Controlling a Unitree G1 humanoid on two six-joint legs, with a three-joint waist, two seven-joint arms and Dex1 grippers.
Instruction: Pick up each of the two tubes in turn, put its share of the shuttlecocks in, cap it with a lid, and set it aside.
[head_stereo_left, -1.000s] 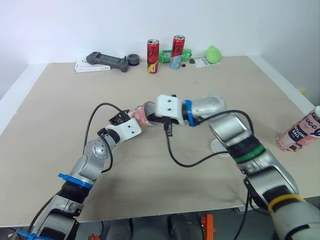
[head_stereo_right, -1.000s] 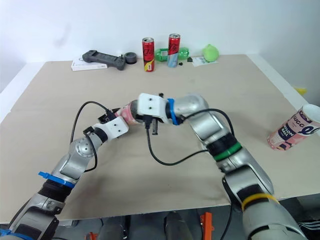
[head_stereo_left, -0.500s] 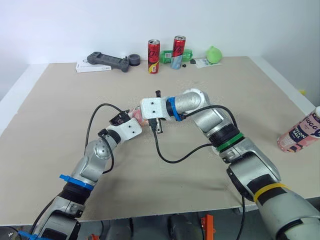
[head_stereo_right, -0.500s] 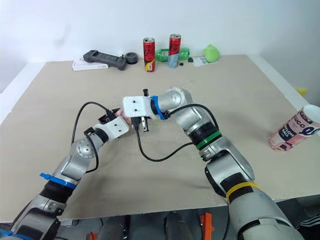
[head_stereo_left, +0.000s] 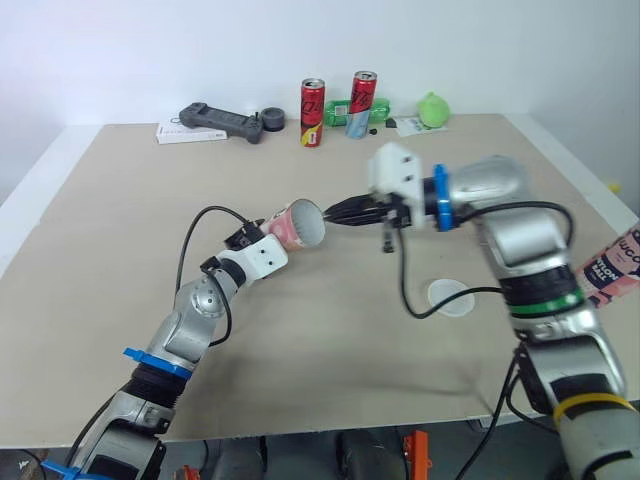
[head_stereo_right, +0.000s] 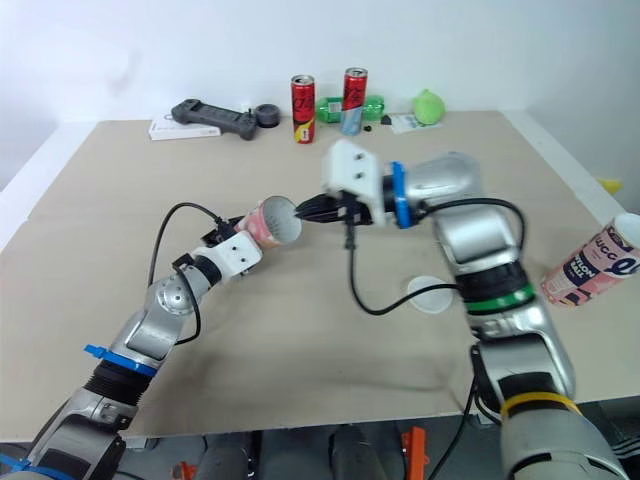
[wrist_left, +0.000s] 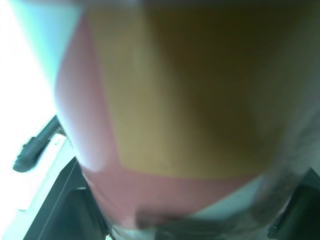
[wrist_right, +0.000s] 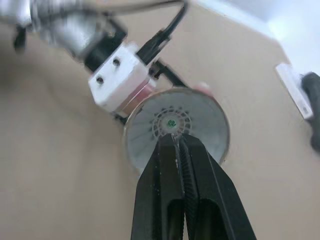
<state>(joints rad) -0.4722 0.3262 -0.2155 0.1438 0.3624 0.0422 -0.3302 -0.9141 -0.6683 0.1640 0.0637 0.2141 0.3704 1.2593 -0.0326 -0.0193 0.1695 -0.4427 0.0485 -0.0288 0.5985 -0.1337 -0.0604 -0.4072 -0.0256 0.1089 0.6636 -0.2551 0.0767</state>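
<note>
The left gripper (head_stereo_left: 264, 232) is staying clamped on the pink tube (head_stereo_left: 300, 224), its open mouth facing the right gripper (head_stereo_left: 336, 213). That gripper is backing out of the mouth with fingers pressed together, leaving a shuttlecock (wrist_right: 172, 122) seated inside just beyond its tips. The white lid (head_stereo_left: 449, 297) is lying below its arm.

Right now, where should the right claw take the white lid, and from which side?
Probably its rim, from straight above: the white lid lies flat on the table, a thin disc, so only opposite edges offer a pinch. The right claw, shut, is nearest; the left claw holds the tube.
</note>
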